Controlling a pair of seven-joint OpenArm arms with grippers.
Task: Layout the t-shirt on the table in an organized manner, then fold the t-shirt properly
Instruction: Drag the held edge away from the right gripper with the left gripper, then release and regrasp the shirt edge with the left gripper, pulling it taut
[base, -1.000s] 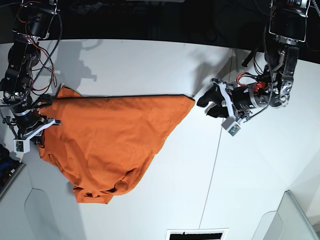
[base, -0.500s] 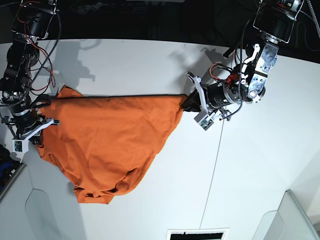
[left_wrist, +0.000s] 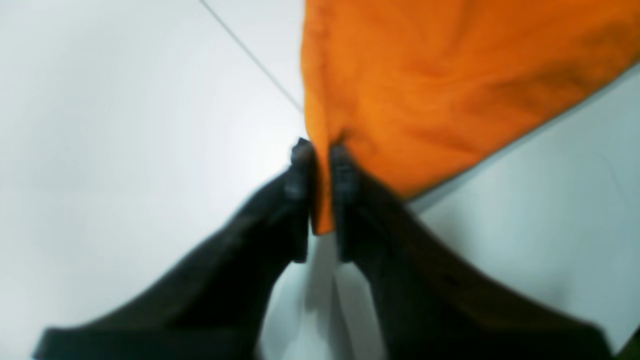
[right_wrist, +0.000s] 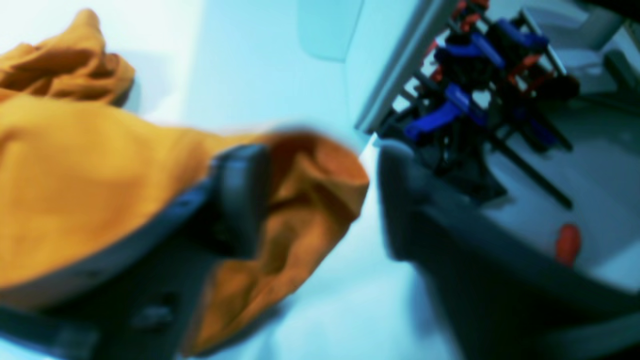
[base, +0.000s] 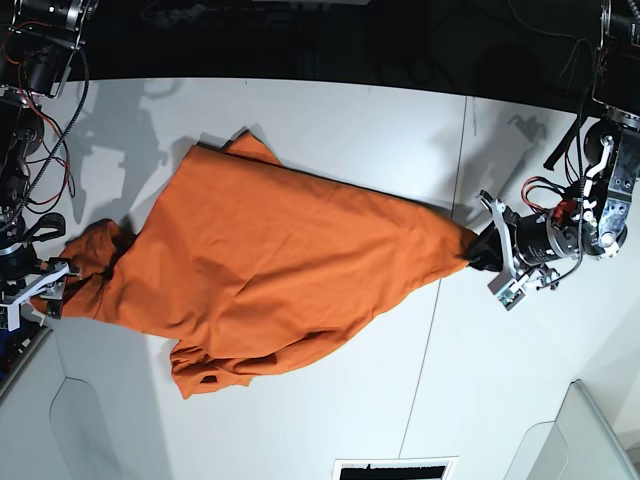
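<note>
On left wrist view, left gripper (left_wrist: 320, 170) pinching t-shirt (left_wrist: 425, 85) corner

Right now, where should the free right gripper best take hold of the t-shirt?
The bunched corner of the t-shirt beside the right gripper, approached from the table edge side; that raised fold offers the open fingers a graspable thickness.

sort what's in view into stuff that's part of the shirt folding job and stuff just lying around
Part of the job:
- t-shirt, orange, spread out but rumpled
- table, white
- left tool, pinching a corner of the shirt
- right tool, jaws apart around bunched fabric

Just lying about:
- blue and red clutter beyond the table's edge
</note>
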